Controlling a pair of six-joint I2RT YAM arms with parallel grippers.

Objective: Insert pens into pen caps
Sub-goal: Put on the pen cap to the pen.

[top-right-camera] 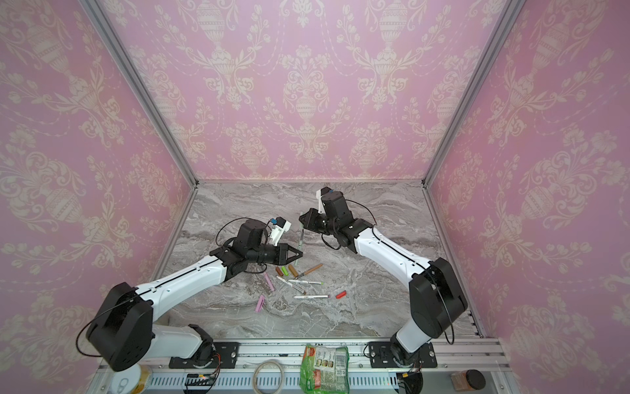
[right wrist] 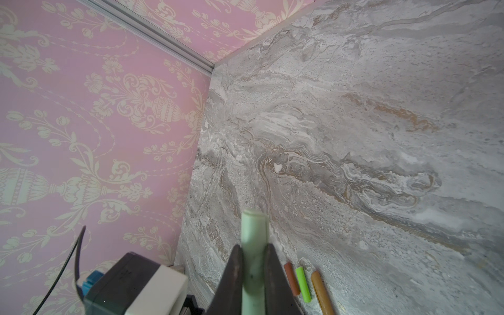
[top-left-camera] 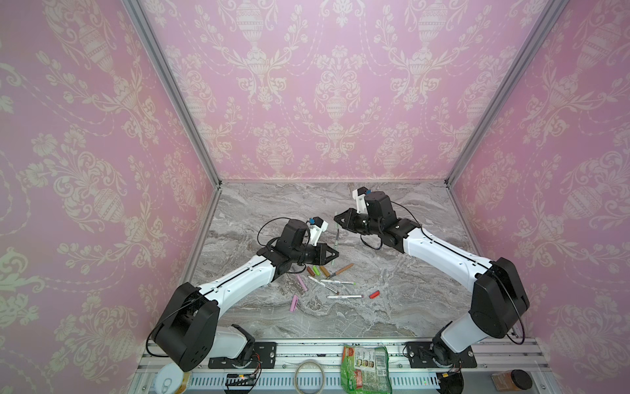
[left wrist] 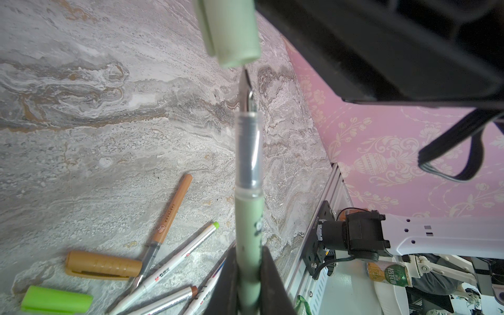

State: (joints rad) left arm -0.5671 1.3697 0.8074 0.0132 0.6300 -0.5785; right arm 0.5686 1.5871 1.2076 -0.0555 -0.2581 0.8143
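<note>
My left gripper (left wrist: 249,251) (top-left-camera: 335,254) is shut on the barrel of a pale green pen (left wrist: 249,215) (top-left-camera: 336,240) lifted above the table. Its nib points at the open mouth of a pale green pen cap (left wrist: 231,32) (right wrist: 253,229), just short of it. That cap is pinched in my right gripper (right wrist: 254,246) (top-left-camera: 338,221), which is shut. On the marble lie a tan pen (top-left-camera: 341,270), three white pens (top-left-camera: 337,281), dark brown (right wrist: 291,278), bright green (right wrist: 303,283) and tan caps (right wrist: 321,291), a red cap (top-left-camera: 374,294) and two pink pieces (top-left-camera: 301,282).
Pink patterned walls close in the left, back and right of the marble table (top-left-camera: 409,307). Along the front rail sit a green snack bag (top-left-camera: 366,368), a tape ring (top-left-camera: 309,377), a brown jar (top-left-camera: 511,380) and a can (top-left-camera: 168,378).
</note>
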